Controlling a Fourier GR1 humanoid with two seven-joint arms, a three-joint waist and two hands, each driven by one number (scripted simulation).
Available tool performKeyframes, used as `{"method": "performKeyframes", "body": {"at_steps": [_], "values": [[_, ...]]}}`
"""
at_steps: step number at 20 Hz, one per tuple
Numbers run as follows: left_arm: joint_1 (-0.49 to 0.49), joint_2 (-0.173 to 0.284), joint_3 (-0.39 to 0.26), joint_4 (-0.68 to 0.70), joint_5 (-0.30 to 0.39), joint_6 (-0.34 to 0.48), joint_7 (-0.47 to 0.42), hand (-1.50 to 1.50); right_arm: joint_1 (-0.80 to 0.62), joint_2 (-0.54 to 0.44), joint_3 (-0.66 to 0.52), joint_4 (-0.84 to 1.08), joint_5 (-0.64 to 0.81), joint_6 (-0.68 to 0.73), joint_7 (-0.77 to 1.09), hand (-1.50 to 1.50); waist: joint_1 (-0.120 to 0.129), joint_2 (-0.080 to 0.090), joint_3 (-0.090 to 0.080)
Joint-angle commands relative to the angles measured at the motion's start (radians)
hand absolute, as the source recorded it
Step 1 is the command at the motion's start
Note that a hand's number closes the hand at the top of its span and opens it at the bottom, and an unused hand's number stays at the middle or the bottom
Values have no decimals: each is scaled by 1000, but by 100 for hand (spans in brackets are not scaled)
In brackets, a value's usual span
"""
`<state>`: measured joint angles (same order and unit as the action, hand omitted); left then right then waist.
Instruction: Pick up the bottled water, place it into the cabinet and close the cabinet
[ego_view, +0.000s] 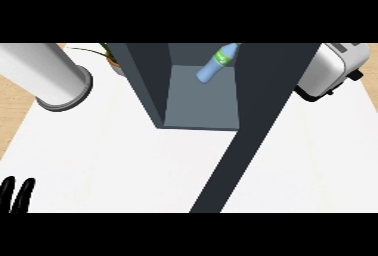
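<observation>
Head view, looking steeply down on the white bench. Nearest the viewer, at the lower left edge, the left robot hand rested with its fingers straight and upright, holding nothing; the right robot hand was not in view, so its state could not be told. Farther in, the dark cabinet door stood swung open, running as a long diagonal band from the lower centre toward the cabinet. Inside the grey interior lay the bottled water, pale blue and translucent with a green label near its upper end, tilted and seemingly leaning near the right inner wall rather than standing upright. Judged from this arrangement, placement appeared done and only closing remained. The chief risk lay there: a tilted bottle might roll or slide forward if the door were swung hard, and so be caught in the gap. Beyond stood a cylindrical white holder, a potted plant and a toaster.
</observation>
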<state>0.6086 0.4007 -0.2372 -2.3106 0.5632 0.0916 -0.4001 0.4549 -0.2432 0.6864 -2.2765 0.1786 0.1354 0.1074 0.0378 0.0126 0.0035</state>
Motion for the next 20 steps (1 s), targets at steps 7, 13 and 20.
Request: {"method": "performKeyframes", "body": {"at_steps": [7,13,20], "values": [[177,54,183,1,144,-196,-87,-150,-252,238,167,101,-87,-111,175,150,17,-14,-6],[234,83,288,-13,232,-297,-94,-150,-530,241,107,162,-186,-265,304,150,11,-10,-5],[323,88,443,41,350,-439,-104,-150,-808,242,-95,289,-407,-335,355,150,-6,-12,-4]]}}
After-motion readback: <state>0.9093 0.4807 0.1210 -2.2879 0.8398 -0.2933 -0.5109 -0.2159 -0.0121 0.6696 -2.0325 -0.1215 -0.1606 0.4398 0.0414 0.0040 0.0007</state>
